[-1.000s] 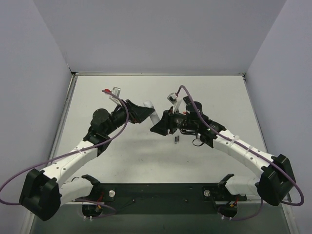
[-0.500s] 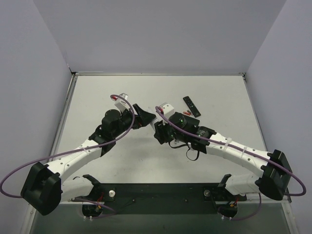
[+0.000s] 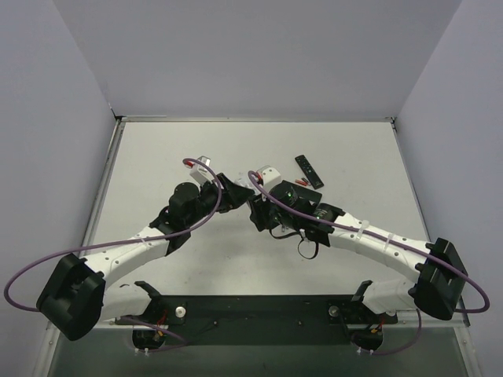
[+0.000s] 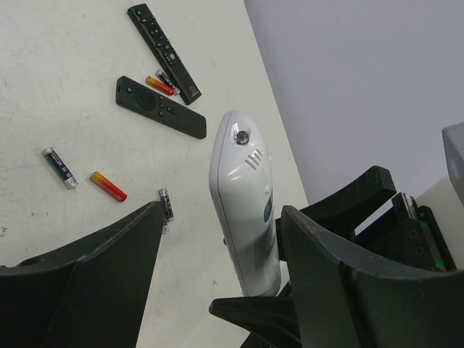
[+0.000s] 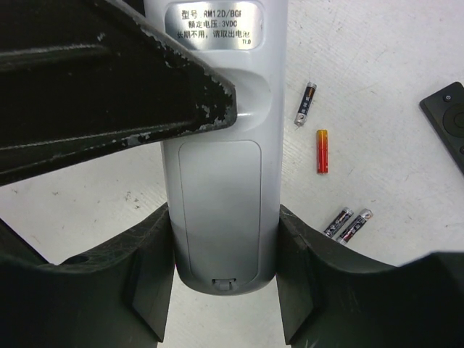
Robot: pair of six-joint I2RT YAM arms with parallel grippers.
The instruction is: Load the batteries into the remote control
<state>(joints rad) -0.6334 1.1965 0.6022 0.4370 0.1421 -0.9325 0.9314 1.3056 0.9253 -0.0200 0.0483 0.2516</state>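
Since a second ago both arms have come down lower, still together over mid-table. Between them the white remote (image 5: 217,181) is held off the surface with its closed back panel toward my right wrist camera. It is pinched at that end by my right claw (image 5: 225,217), one finger on each long edge. My left claw (image 4: 221,210) straddles its other end, spread, with a gap showing on one side. Beyond, the batteries (image 5: 322,151) lie loose on the table (image 3: 157,157) — red and dark grey — near two black remotes (image 4: 159,106).

The right fingers (image 5: 148,272) clamp a grey remote (image 5: 217,188), its battery cover closed; four batteries (image 5: 322,151) and a black remote (image 5: 446,119) lie right on the desk (image 5: 377,51).
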